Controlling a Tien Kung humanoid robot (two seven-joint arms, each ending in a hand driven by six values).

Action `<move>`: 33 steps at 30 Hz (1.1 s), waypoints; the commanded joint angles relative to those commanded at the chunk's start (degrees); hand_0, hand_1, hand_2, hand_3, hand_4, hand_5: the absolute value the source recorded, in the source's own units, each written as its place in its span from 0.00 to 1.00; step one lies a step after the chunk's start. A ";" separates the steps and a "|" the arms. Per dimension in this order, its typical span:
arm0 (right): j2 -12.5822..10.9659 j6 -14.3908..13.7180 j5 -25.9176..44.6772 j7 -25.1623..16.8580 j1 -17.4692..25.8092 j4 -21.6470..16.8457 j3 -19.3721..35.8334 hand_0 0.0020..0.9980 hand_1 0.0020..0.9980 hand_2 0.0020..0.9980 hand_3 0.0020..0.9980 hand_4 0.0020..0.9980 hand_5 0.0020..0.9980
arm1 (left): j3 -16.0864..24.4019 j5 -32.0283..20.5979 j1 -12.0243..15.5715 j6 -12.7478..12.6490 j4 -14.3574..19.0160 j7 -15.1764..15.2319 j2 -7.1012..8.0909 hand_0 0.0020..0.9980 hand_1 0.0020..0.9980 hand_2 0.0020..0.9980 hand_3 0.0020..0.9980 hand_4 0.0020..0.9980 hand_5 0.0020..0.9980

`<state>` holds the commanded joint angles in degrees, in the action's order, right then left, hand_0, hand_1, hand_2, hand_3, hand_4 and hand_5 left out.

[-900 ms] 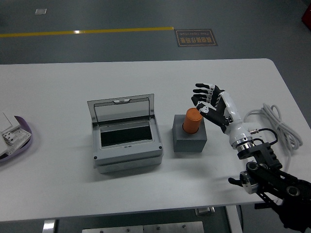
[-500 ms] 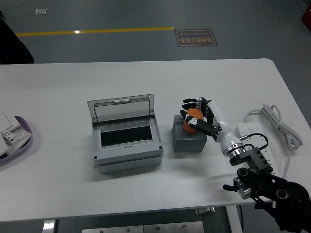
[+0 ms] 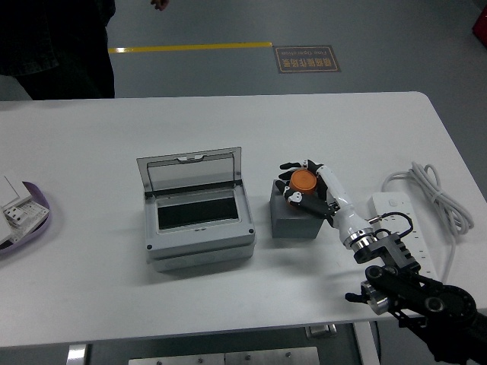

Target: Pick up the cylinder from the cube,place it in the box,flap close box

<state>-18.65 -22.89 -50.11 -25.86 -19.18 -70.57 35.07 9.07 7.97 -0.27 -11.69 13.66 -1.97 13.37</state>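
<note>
The orange cylinder point(image 3: 303, 182) stands on the dark grey cube point(image 3: 296, 215), right of the tabletop's middle, with only its top face and a sliver of side visible. The right hand point(image 3: 308, 190) is wrapped around it: dark fingers point(image 3: 291, 166) curl over the far side and others close in from the near side, so the hand grips the cylinder while it sits on the cube. The step in hand looks like securing the grasp before lifting. To do it well, the fingers should press evenly on opposite sides so the cylinder stays upright, and the lift should go straight up until its base is clear of the cube's top, lest the cube be dragged or tipped. Just left of the cube, a little apart, sits the grey box point(image 3: 199, 221), its flap point(image 3: 190, 172) standing open at the far side and its dark cavity exposed; the carry should cross the box's right rim high enough not to catch it. A white power strip point(image 3: 399, 237) and its cable point(image 3: 434, 188) lie by the tabletop's right edge under the forearm, and a white-and-purple object point(image 3: 19, 213) sits at the left edge. A person in dark clothing point(image 3: 57, 46) stands beyond the far left corner. The left hand is not visible.
</note>
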 joint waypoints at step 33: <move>-0.05 -4.58 -1.30 -0.18 -0.81 -4.38 -0.03 0.29 0.31 0.29 0.25 0.00 0.00 | 0.46 0.75 -0.04 0.00 0.16 0.00 -0.26 0.51 0.57 0.57 0.61 0.72 0.18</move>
<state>-18.69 -27.48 -51.40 -26.04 -19.99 -74.95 35.04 9.53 8.72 -0.32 -11.69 13.82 -1.98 13.10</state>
